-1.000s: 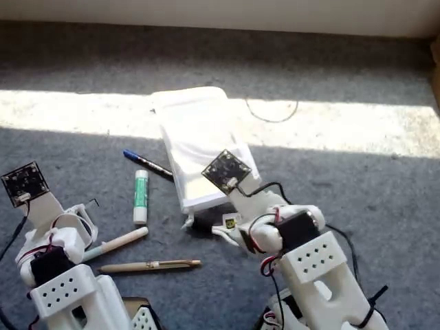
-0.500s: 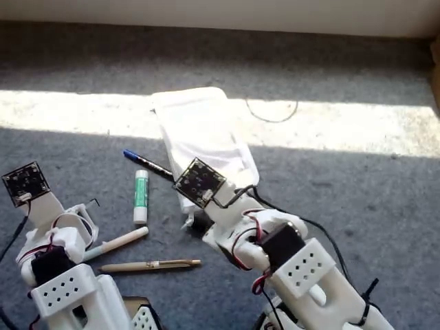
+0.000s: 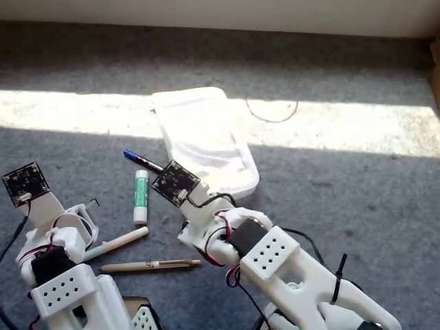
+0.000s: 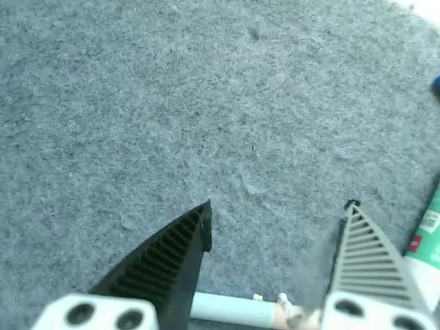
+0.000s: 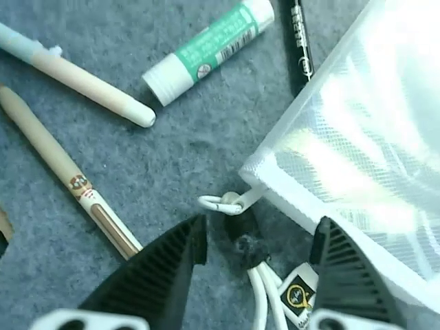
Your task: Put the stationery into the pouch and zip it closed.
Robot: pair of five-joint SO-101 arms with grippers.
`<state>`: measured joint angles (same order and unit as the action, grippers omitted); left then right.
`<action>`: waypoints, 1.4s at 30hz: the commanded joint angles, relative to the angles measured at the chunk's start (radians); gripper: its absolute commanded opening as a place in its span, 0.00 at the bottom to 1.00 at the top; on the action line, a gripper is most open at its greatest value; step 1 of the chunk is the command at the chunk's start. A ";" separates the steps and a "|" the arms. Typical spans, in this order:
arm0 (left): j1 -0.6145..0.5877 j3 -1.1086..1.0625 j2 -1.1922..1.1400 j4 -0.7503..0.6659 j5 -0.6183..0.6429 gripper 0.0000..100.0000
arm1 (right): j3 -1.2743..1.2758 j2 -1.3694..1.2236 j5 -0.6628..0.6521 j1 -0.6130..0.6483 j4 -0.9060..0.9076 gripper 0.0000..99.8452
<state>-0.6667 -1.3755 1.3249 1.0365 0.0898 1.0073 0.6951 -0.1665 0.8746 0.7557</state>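
Both grippers hang low over the carpet [image 3: 357, 199], jaws wide: the left gripper [image 4: 279, 204] above a pale pen [image 4: 234, 309], the right gripper [image 5: 261, 221] at the white pouch's [image 5: 357, 158] corner. Glue stick [image 3: 140, 196], marker [image 3: 148, 163] and beige pen [image 3: 148, 265] lie outside it.

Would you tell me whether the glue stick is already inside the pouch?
No, the glue stick lies on the carpet beside the pouch.
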 commanded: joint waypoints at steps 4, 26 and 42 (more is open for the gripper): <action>-0.002 0.008 0.015 -0.017 0.005 0.28 | 0.061 -0.050 0.054 0.048 -0.194 0.21; -0.002 0.008 0.015 -0.017 0.005 0.28 | -0.133 -0.124 -0.058 -0.196 0.117 0.21; -0.002 0.008 0.015 -0.017 0.005 0.28 | -0.142 -0.332 -0.057 -0.102 0.008 0.21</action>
<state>-0.6667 -1.3755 1.3249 1.0365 0.0898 0.9291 0.4143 -0.2125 0.7610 0.8063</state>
